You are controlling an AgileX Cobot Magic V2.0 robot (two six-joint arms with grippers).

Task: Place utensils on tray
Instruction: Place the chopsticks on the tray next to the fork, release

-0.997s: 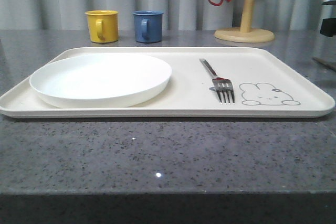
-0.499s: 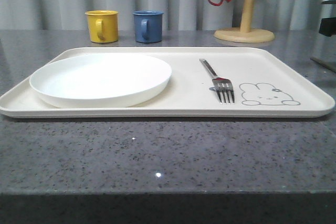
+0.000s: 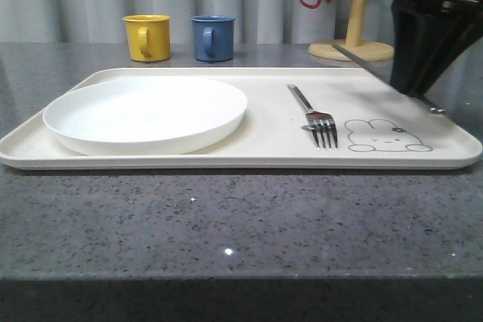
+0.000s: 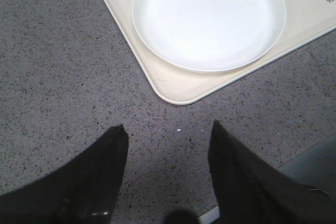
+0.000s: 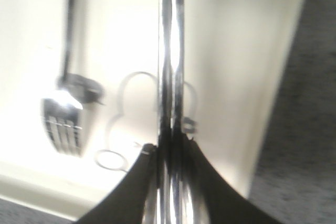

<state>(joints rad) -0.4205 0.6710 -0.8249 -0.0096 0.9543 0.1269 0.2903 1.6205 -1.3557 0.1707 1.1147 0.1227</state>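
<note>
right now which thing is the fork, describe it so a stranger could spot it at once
Find the large cream rectangular tray on the grey counter. Right of the round white plate and just left of the printed grey rabbit drawing lies the slim silver metal fork, the one with four tines, pointing at the camera.

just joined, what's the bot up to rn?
It's loading utensils onto the tray. The plate and fork already lie on it. The right gripper is shut on the chopsticks and holds them above the tray's right side, over the rabbit drawing, not yet set down. The left gripper is open over the bare counter near the tray's corner by the plate, holding nothing.
</note>
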